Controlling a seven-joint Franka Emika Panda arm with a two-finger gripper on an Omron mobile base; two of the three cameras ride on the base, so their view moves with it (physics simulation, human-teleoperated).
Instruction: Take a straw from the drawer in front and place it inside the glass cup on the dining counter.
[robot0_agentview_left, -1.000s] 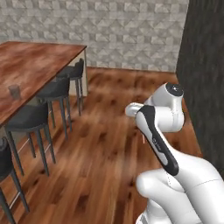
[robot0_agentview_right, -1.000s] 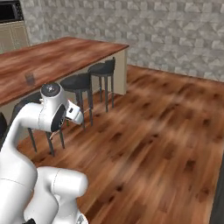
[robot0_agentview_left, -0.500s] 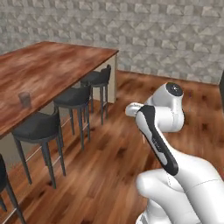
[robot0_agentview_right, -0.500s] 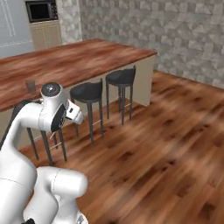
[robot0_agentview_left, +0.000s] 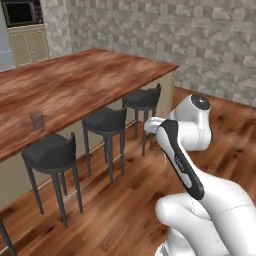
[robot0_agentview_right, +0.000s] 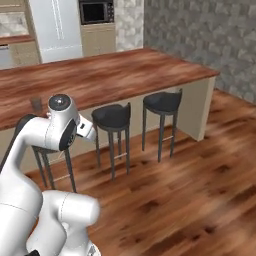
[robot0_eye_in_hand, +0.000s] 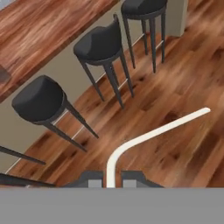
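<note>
A: Taking the dining counter (robot0_agentview_left: 85, 82) as the anchor, where is the glass cup (robot0_agentview_left: 37, 120) sitting?

B: It is standing upright on the counter's glossy reddish top, near the stool-side edge and well toward the end away from the stone wall (robot0_agentview_left: 200, 35). In the right base view the cup (robot0_agentview_right: 36, 103) is showing just past the arm's (robot0_agentview_right: 30, 145) rounded joint, on that same edge.

A: And the straw (robot0_eye_in_hand: 144, 139)?

B: The gripper (robot0_eye_in_hand: 110, 180) is clamping it. In the hand view the two dark finger tips are pressing together on the straw's lower end; the pale stick is rising from between them, bending, then running out over the wooden floor (robot0_eye_in_hand: 175, 87), off the counter on its stool side.

A: What is lying between the straw and the counter?

B: Dark round stools (robot0_eye_in_hand: 99, 43). Three are standing in a row along the counter's long side, seats tucked close to its beige panel, and one (robot0_agentview_left: 50, 150) is standing almost directly below the cup.

A: Anything beyond the counter?

B: A microwave (robot0_agentview_right: 96, 11) is sitting in tall beige cabinets on the far side, with a pale fridge (robot0_agentview_right: 55, 27) just beside it.
</note>
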